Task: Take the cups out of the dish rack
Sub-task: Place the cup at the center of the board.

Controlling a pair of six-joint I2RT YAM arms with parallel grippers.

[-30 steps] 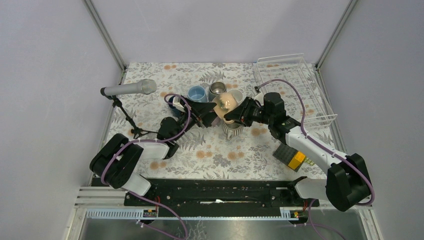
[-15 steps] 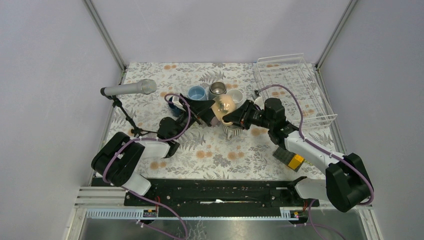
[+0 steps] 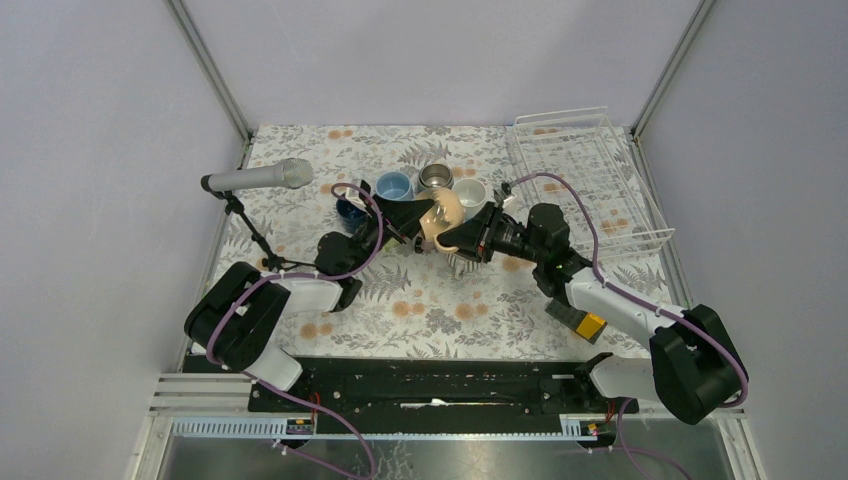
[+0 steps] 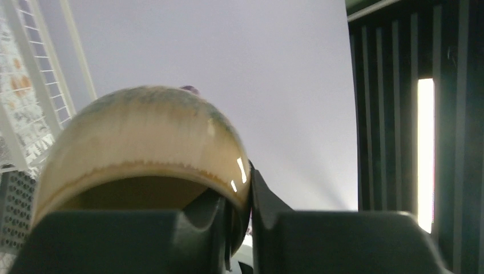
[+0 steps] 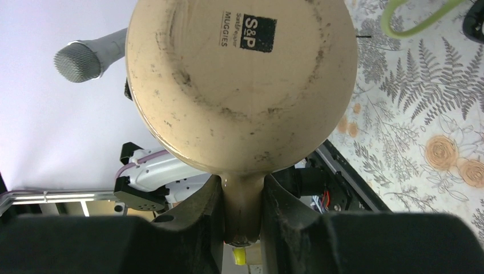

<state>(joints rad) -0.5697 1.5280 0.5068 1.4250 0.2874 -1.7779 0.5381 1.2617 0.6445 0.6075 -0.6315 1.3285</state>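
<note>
A tan mug hangs above the table between both arms, tipped on its side. My left gripper is shut on its rim; in the left wrist view the mug's wall sits pinched between the two fingers of the left gripper. My right gripper is shut on the mug's handle, with the mug's base facing the right wrist camera. The white wire dish rack stands at the back right; I see no cup in it.
On the flowered cloth stand a light blue mug, a metallic grey mug, a white mug and a dark blue mug. A striped mug sits under the held one. A microphone on a stand is at left; a black-and-orange pad lies front right.
My left gripper has gone from open to shut on the tan mug's rim. The right arm has carried the mug a little to the left and up.
</note>
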